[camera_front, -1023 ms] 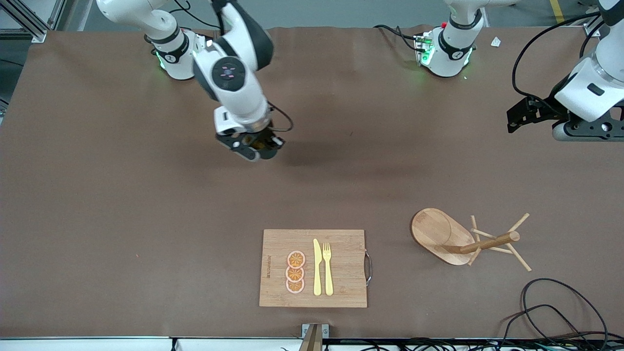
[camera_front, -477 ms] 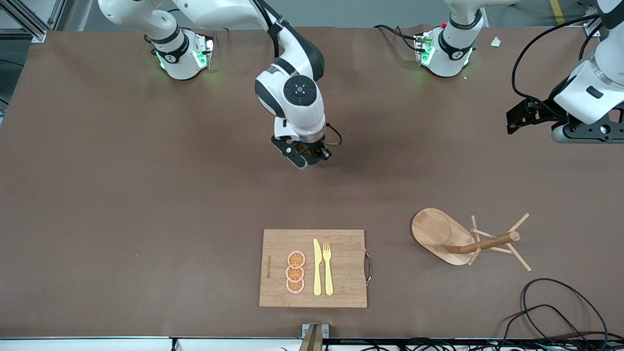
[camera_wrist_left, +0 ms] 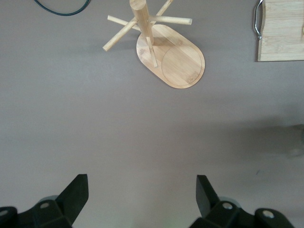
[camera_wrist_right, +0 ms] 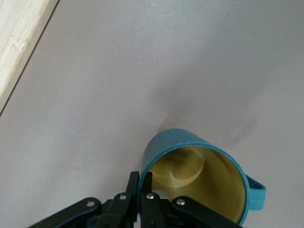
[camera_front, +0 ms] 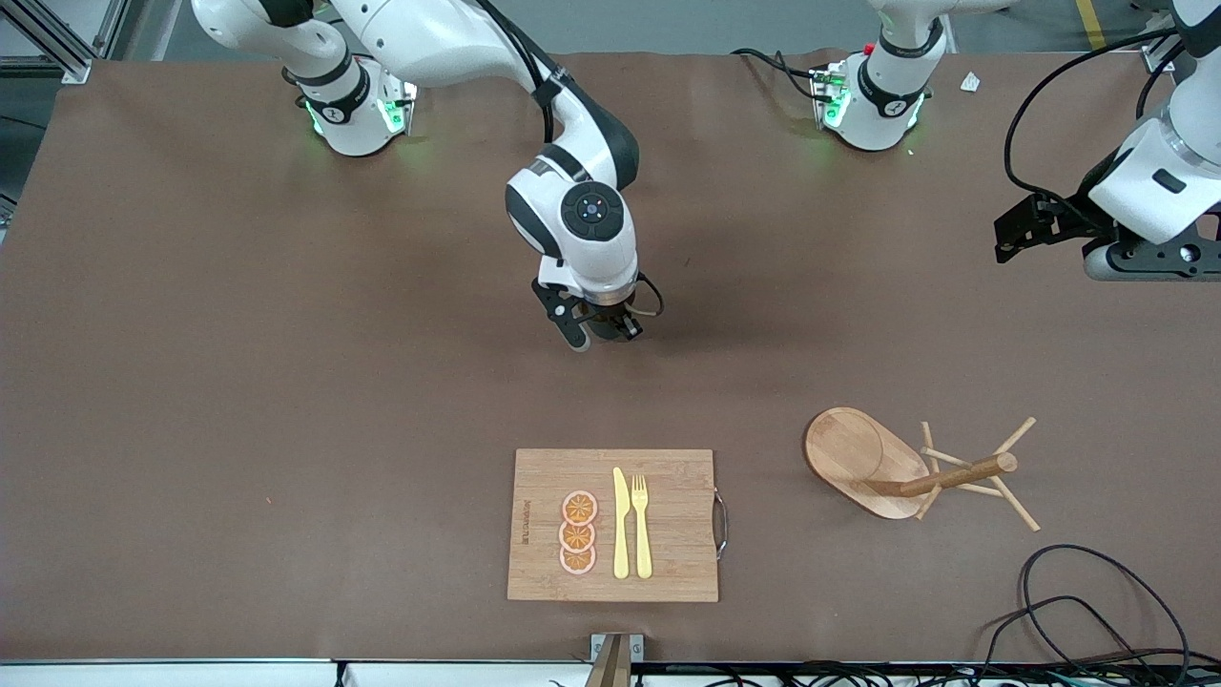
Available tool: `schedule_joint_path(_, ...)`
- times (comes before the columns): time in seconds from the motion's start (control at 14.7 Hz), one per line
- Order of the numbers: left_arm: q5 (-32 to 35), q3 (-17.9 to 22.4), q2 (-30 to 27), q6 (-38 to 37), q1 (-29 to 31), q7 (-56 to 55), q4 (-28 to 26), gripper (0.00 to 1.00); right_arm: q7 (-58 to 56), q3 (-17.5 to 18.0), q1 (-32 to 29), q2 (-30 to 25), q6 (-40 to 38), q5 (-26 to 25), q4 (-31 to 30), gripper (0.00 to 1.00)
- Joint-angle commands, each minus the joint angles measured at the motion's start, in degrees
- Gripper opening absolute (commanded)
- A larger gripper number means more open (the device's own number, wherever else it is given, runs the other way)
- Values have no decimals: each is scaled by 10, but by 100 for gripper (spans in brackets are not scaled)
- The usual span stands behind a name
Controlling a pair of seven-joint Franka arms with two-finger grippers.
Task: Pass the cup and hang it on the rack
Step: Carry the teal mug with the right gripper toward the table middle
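Observation:
My right gripper (camera_front: 593,336) is over the middle of the table, between the arms' bases and the cutting board. In the right wrist view it (camera_wrist_right: 140,178) is shut on the rim of the teal cup (camera_wrist_right: 199,175), one finger inside and one outside. The cup's tan inside and its handle (camera_wrist_right: 256,192) show there; in the front view the hand hides it. The wooden rack (camera_front: 863,458) stands toward the left arm's end, nearer the front camera; it also shows in the left wrist view (camera_wrist_left: 173,54). My left gripper (camera_front: 1013,234) waits open and empty (camera_wrist_left: 141,187) above that end.
A bamboo cutting board (camera_front: 677,534) with a yellow knife, a fork and orange slices lies near the front edge. Its edge shows in the right wrist view (camera_wrist_right: 19,42). Black cables (camera_front: 1078,592) coil at the front corner by the rack.
My right arm has carried the cup from nearer its own base to over the table's middle, then lowered slightly toward the board. The left arm has barely moved.

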Motion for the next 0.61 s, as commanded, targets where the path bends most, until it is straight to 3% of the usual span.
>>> schedule_joint_path(0.0,-5,1,6,-8,3,8,14,100,50,2,8,41,-11,-25,57,0)
schedule_joint_path(0.2,-3,1,6,-8,3,8,14,100,85,3,18,63,-11,-60,72,0)
schedule_joint_path(0.55,-2,2,6,-8,3,7,14,100,43,8,22,76,-28,-96,90,0)
